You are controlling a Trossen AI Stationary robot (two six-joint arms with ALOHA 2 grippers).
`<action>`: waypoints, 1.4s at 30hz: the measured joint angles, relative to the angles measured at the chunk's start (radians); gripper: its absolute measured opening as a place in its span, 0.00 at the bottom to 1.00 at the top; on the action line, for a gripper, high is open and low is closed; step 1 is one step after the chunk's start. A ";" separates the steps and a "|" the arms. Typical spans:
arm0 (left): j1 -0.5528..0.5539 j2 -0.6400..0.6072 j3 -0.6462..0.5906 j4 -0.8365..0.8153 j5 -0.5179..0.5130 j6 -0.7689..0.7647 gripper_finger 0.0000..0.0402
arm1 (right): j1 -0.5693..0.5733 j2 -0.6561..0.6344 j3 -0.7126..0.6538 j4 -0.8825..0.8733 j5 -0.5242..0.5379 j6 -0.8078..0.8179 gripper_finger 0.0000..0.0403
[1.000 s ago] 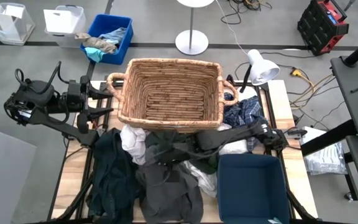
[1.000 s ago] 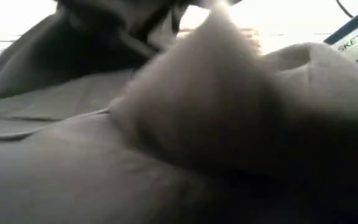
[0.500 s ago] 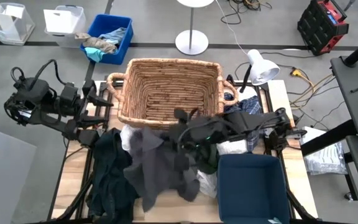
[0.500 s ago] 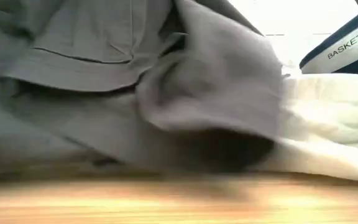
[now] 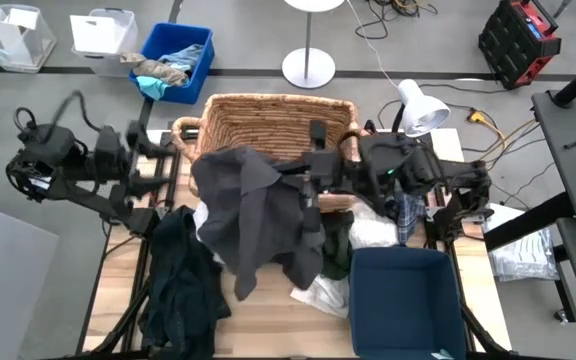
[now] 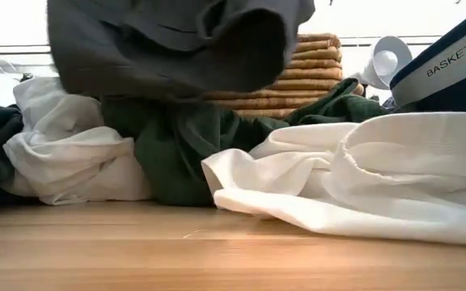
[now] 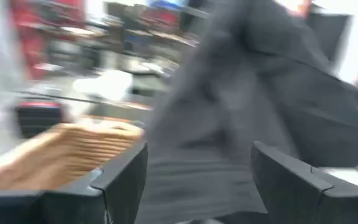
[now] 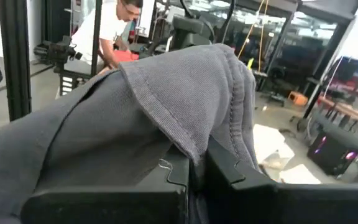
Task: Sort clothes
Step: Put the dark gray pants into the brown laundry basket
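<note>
Dark grey garment (image 5: 258, 215) hangs crumpled, pinched in right gripper (image 5: 313, 180); left gripper (image 5: 165, 160) wide.

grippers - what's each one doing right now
left gripper: open, holding nothing, beside the wicker basket.
right gripper: shut on the dark grey garment, lifted by the basket.

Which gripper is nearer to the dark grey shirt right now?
The right gripper: its fingers are shut on the dark grey shirt, holding it up at the wicker basket's front. The left gripper is open, beside the shirt, not touching.
</note>
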 joint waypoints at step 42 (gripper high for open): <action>0.287 0.249 0.000 0.135 0.233 0.173 0.52 | -0.031 -0.073 0.000 -0.018 -0.056 -0.128 0.03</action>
